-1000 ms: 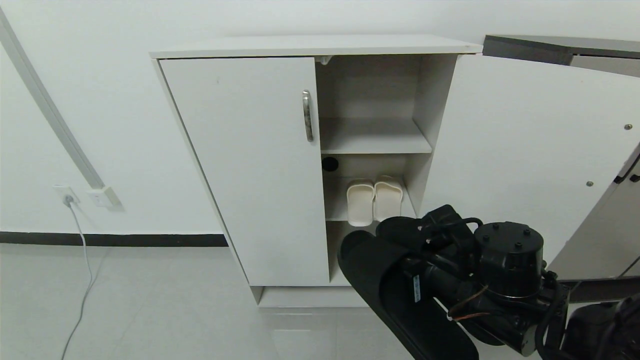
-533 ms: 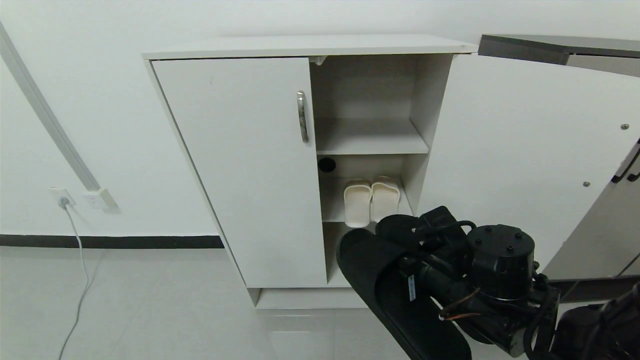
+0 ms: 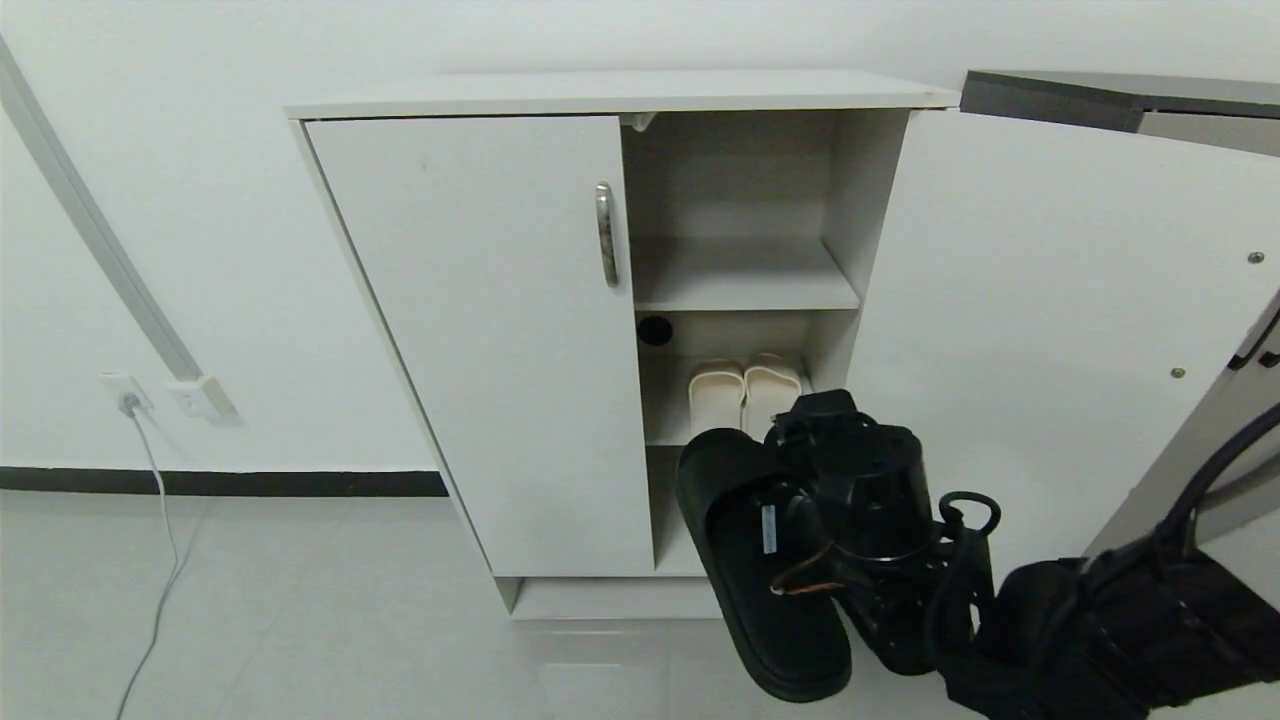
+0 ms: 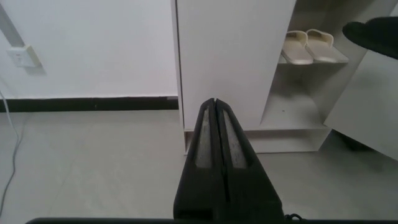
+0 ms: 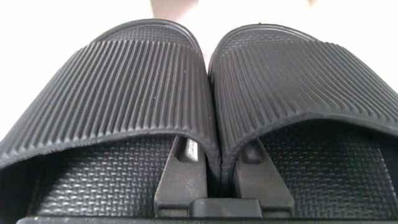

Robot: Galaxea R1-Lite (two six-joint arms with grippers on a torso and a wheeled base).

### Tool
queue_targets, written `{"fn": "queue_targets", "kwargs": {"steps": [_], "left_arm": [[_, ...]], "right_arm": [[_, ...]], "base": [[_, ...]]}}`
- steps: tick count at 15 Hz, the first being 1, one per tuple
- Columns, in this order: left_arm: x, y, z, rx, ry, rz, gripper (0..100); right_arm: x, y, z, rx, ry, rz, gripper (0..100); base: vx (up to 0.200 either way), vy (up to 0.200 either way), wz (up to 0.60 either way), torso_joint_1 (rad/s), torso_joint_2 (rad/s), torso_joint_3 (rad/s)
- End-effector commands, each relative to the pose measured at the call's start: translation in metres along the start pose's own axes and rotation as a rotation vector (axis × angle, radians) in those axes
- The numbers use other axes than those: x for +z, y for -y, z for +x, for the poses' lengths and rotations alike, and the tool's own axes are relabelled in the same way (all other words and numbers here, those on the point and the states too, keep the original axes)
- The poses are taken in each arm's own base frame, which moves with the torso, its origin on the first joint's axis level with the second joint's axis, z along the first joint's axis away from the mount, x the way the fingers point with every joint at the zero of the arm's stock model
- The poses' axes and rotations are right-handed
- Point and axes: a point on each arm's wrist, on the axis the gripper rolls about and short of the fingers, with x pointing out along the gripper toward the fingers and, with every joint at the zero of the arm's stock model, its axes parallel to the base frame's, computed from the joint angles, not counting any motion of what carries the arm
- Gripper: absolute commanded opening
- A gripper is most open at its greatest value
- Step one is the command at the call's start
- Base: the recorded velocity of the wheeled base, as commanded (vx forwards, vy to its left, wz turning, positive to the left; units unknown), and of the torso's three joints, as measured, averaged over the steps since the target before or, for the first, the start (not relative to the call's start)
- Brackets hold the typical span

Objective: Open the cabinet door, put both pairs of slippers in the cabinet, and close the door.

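Observation:
The white cabinet has its left door shut and its right door swung wide open. A pair of white slippers lies on the middle shelf. My right gripper is shut on the pair of black slippers, pinching their inner sides together. They hang toes-up in front of the cabinet's lower opening, and one toe shows in the left wrist view. My left gripper is shut and empty above the floor, facing the closed left door.
The bottom compartment floor and the upper shelf are bare. A metal handle sits on the closed door. A wall socket with a cable is at the left, a grey cabinet at the right. Open floor lies in front.
My right arm has turned and shifted slightly left toward the cabinet opening. The black slippers now hang steeper, and the wrist covers the heels of the white slippers. The view shifted slightly.

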Motion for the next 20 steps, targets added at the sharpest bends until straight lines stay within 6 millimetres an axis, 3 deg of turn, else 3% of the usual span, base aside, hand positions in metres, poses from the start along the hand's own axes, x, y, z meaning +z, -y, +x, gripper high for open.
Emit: {"fn": "queue_targets", "kwargs": {"steps": [1,4,7,11,16,20], "left_arm": [[0.000,0.000,0.000,0.000,0.000,0.000,0],[0.000,0.000,0.000,0.000,0.000,0.000,0],[0.000,0.000,0.000,0.000,0.000,0.000,0],[0.000,0.000,0.000,0.000,0.000,0.000,0],[0.000,0.000,0.000,0.005,0.000,0.002,0],[0.000,0.000,0.000,0.003,0.000,0.002,0]], "right_arm": [[0.003,-0.021,0.018,-0.076,0.003,0.034,0],[0.015,-0.027,0.032,-0.142,0.039,0.063,0],[0.047,-0.025,0.040,-0.173,0.068,0.092,0],[0.073,-0.026,0.040,-0.207,0.126,0.092,0],[0.088,-0.026,0.039,-0.205,0.178,0.075,0],[0.088,-0.026,0.040,-0.205,0.182,0.067,0]], "base": [[0.000,0.000,0.00,0.000,0.00,0.000],[0.000,0.000,0.00,0.000,0.00,0.000],[0.000,0.000,0.00,0.000,0.00,0.000],[0.000,0.000,0.00,0.000,0.00,0.000],[0.000,0.000,0.00,0.000,0.00,0.000],[0.000,0.000,0.00,0.000,0.00,0.000]]}}
